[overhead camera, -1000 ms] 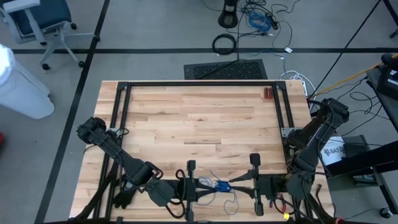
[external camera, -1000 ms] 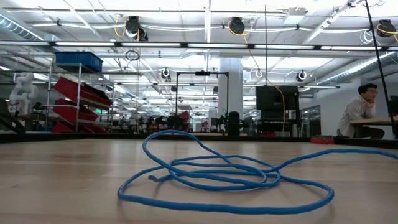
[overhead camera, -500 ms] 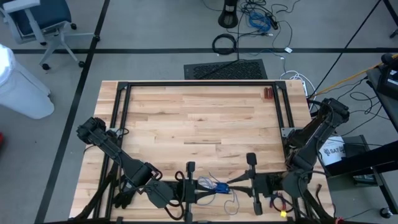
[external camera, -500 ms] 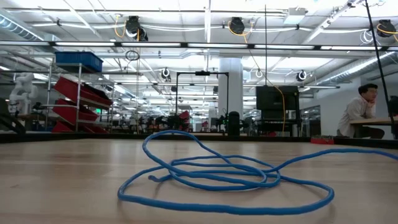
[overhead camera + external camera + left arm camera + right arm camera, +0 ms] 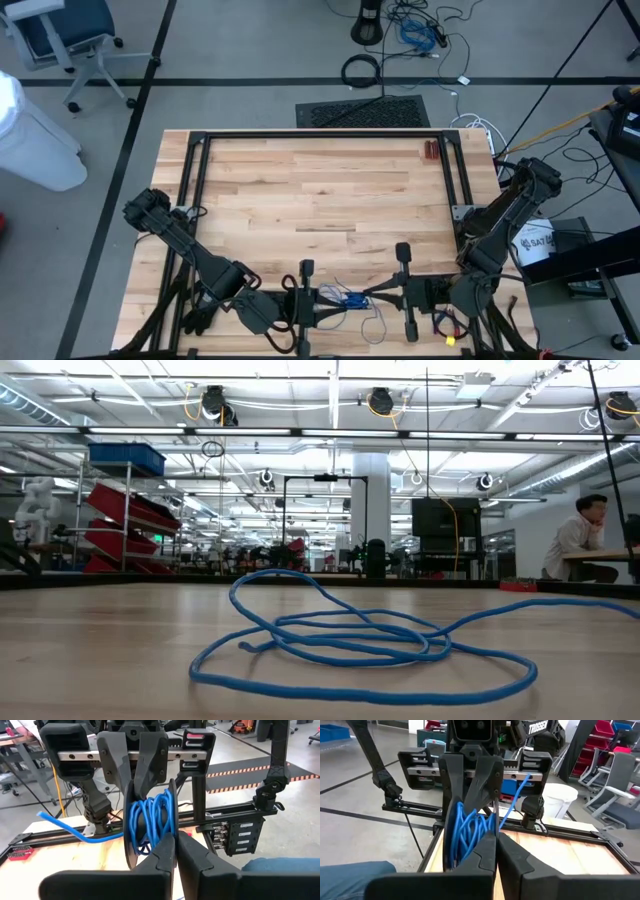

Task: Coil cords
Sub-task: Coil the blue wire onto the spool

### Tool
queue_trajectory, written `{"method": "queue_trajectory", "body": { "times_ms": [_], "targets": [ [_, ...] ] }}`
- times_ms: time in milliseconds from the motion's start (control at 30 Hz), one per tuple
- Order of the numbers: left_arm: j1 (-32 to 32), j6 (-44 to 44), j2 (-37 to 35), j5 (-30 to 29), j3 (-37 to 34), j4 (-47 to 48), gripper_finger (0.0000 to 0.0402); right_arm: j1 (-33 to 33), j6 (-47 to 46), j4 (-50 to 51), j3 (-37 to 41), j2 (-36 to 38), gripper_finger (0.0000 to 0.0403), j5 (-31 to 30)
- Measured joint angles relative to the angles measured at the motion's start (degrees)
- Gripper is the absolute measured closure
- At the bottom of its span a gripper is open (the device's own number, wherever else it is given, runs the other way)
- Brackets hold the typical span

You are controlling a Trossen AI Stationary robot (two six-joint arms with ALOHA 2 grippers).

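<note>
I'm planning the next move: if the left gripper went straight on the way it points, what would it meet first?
The left gripper, just opening, points straight at the small bundle of thin blue wire right at its fingertips. Just behind is the right gripper, shut on that bundle from the opposite side. Depth between them is unclear.

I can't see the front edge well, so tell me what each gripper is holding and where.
Both have the blue cord between their fingers. The left gripper, just opening, and the right gripper, shut, are on opposite sides of its wound bundle; a loose tail lies on the table.
</note>
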State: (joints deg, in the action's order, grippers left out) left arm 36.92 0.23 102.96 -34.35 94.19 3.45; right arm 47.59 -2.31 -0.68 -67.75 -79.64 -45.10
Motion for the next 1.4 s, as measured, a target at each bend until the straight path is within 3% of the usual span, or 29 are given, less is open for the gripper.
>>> {"method": "queue_trajectory", "body": {
  "times_ms": [400,667,833,1100,1267,1400],
  "targets": [
    [1.79,0.11,0.00,-1.64,0.00,-2.42,0.0326,0.15,1.48,-0.33,0.00,0.49,0.0403,-2.81],
    [4.22,0.36,-0.04,-7.74,0.02,-2.53,0.0318,0.86,2.87,-1.48,0.04,1.70,0.0403,-6.42],
    [4.90,0.23,0.53,-7.63,0.10,-1.62,0.0318,3.24,3.87,-1.71,0.04,3.54,0.0403,-12.46],
    [3.05,2.00,6.61,-6.11,0.09,-2.57,0.0317,7.32,8.47,-6.23,0.04,4.22,0.0403,-16.69],
    [0.06,1.90,10.76,-5.87,0.07,-8.86,0.0317,9.45,12.31,-9.42,0.04,4.20,0.0403,-18.52],
    [-1.41,2.27,13.20,-2.24,0.09,-13.94,0.0297,11.16,14.56,-11.77,0.04,4.20,0.0403,-19.69]
  ]
}}
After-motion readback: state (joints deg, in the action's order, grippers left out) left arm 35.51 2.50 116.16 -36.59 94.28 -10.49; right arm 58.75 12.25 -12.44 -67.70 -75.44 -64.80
